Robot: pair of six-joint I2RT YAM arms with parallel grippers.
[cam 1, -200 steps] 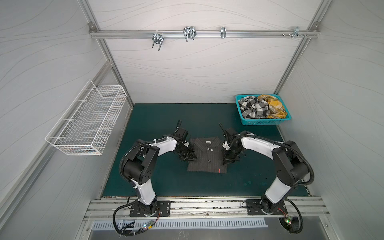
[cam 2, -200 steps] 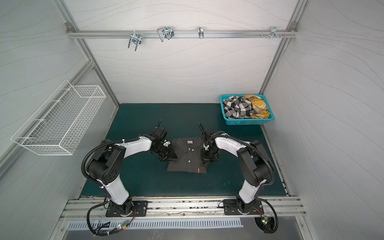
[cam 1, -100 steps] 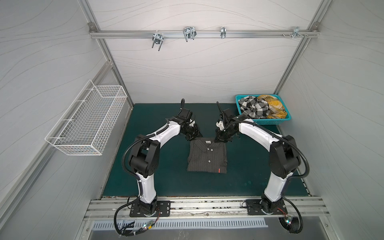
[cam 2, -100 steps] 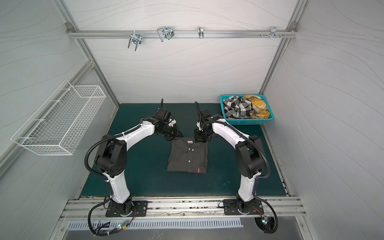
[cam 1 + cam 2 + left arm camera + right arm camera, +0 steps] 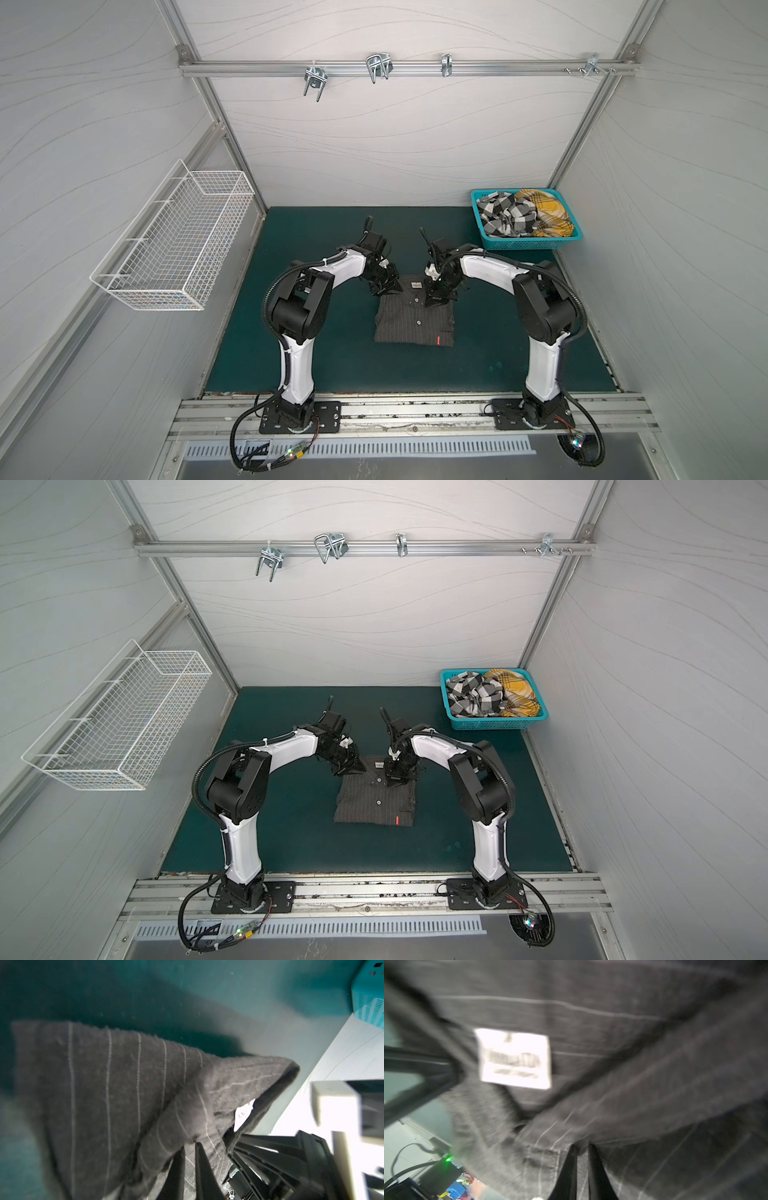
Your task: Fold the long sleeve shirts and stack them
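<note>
A charcoal grey pinstriped shirt [image 5: 415,322] [image 5: 376,802] lies folded in a rectangle mid-mat, collar end to the back. My left gripper [image 5: 388,291] [image 5: 354,771] is at its back left corner and my right gripper [image 5: 434,300] [image 5: 393,782] is beside the collar. In the left wrist view the left gripper [image 5: 190,1145] is shut on a fold of the grey shirt [image 5: 124,1095]. The right gripper [image 5: 582,1147] is shut on grey cloth below the white collar label [image 5: 515,1057]. The checked shirt [image 5: 505,216] and the yellow plaid shirt [image 5: 548,212] lie crumpled in the basket.
The teal lattice basket [image 5: 525,243] [image 5: 494,725] stands at the mat's back right corner. A white wire basket [image 5: 174,245] hangs on the left wall. A metal rail with hooks [image 5: 376,70] crosses the back wall. Walls close in the mat on three sides.
Both grippers left the shirt's sides, swung back past its collar end, and have now come down onto that end. The left jaws have closed further.
</note>
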